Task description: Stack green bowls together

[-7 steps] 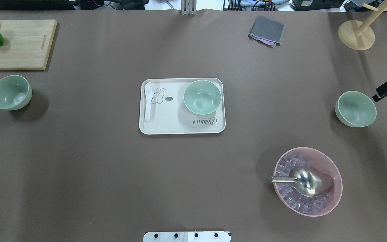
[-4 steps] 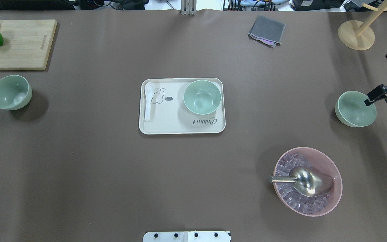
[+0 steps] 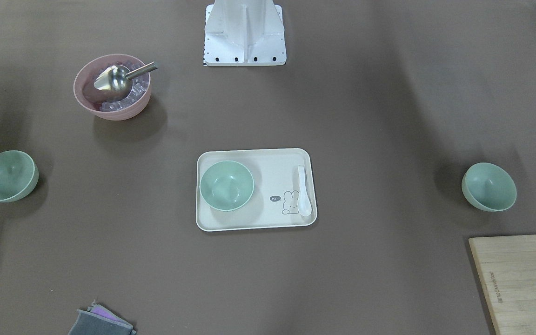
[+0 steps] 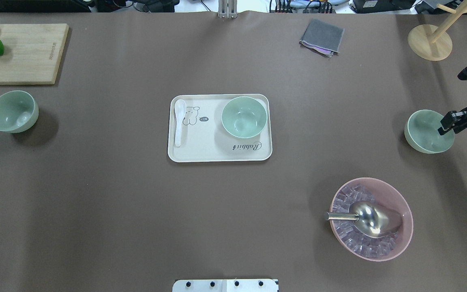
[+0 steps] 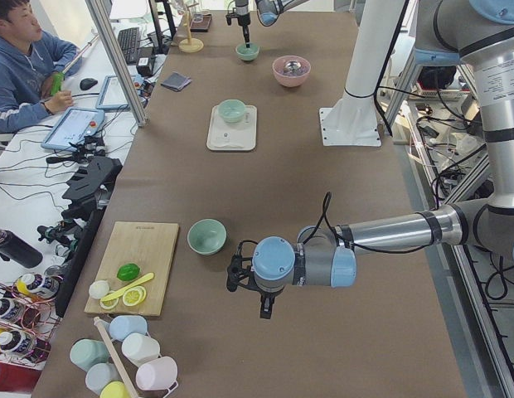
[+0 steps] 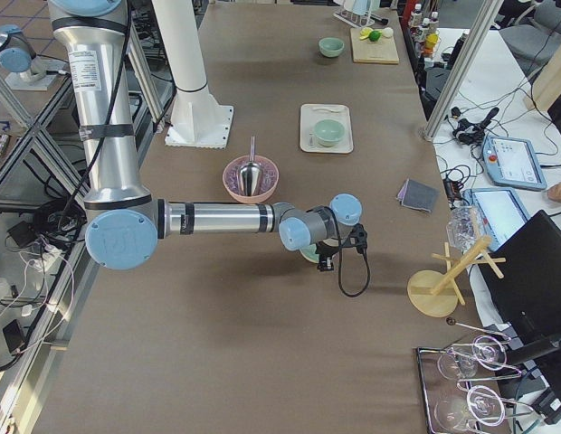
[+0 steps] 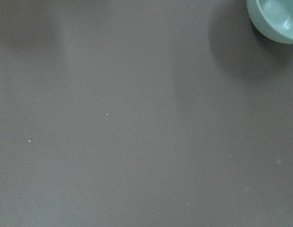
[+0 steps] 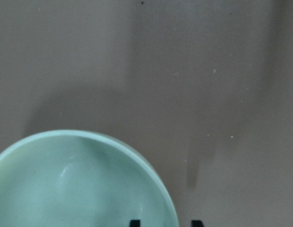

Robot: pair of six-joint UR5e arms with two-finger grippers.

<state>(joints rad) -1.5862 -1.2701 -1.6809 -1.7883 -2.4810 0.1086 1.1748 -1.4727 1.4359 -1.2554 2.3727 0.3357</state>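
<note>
Three pale green bowls stand apart. The left bowl [image 4: 13,111] sits near the cutting board and shows in the left wrist view [image 7: 274,19]. The middle bowl [image 4: 244,117] stands on the cream tray [image 4: 217,154]. The right bowl [image 4: 429,131] is at the table's right end. My right gripper [image 4: 448,123] is open at that bowl's right rim; in the right wrist view [image 8: 165,222] one fingertip [image 8: 133,222] is inside the bowl [image 8: 80,184] and the other outside. My left gripper [image 5: 250,290] hovers high over bare table near the left bowl [image 5: 206,236]; I cannot tell whether it is open.
A pink bowl [image 4: 371,219] with ice and a metal scoop sits front right. A white spoon [image 4: 179,121] lies on the tray. A cutting board [image 4: 22,52] with lime and lemon is back left, a grey cloth [image 4: 322,36] and a wooden stand [image 4: 430,42] back right.
My right gripper has come in from the right edge and lowered onto the right bowl's rim. The bowls have not moved.
</note>
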